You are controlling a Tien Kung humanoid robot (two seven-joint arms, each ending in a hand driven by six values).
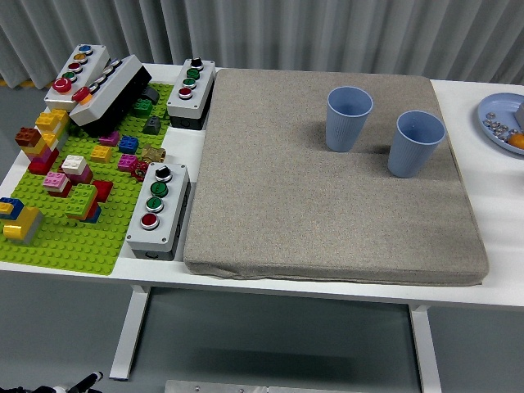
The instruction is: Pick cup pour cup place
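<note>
Two light blue cups stand upright on a grey mat [327,205] that covers most of the table. One cup [349,119] is at the back middle-right of the mat. The other cup [416,144] stands a little right of it and nearer to me, apart from it. I cannot see what is inside either cup. Neither of my hands is over the table. Only a small black and white part of the robot [82,382] shows at the bottom left corner, below the table.
A green baseplate [65,229] with several coloured bricks fills the left side. Grey button boxes sit at the back left [78,74], [191,92] and beside the mat [157,209]. A blue plate [499,123] with small items lies at the right edge.
</note>
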